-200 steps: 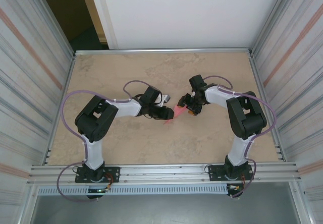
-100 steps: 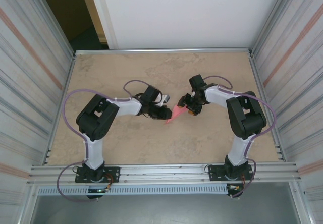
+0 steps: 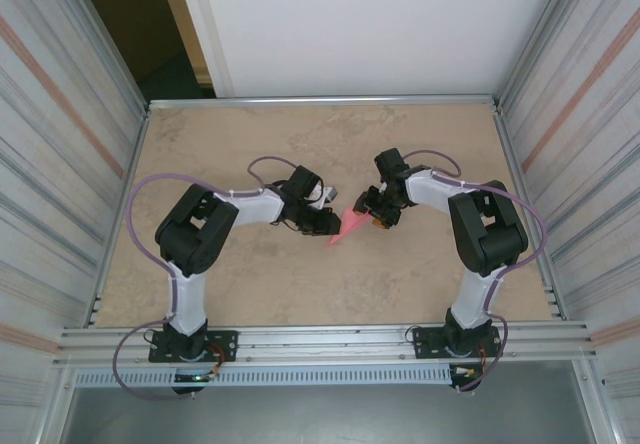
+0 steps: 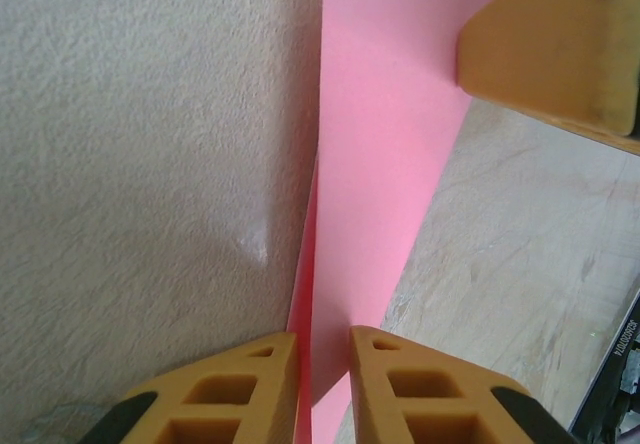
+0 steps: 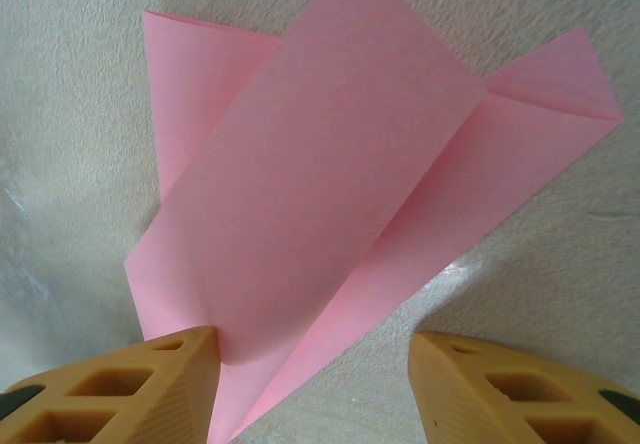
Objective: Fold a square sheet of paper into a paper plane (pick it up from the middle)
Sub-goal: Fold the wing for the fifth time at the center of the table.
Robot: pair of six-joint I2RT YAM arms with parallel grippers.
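My left jaws pinch one edge of the half-folded paper plane (image 4: 375, 164); my right jaws stand wide open astride it, over the tabletop (image 3: 250, 134).

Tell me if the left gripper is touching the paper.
Touching. The left wrist view shows the paper running down into the narrow gap of the left gripper, and pink fills that gap from side to side.

There is one folded pink paper (image 3: 346, 227) on one table (image 3: 420, 144). There are two arms, the left arm (image 3: 200, 236) and the right arm (image 3: 486, 230). Each arm has one gripper, so two in total: the left gripper (image 3: 329, 226) and the right gripper (image 3: 366, 207). Each gripper has two yellow fingers (image 5: 130, 394).
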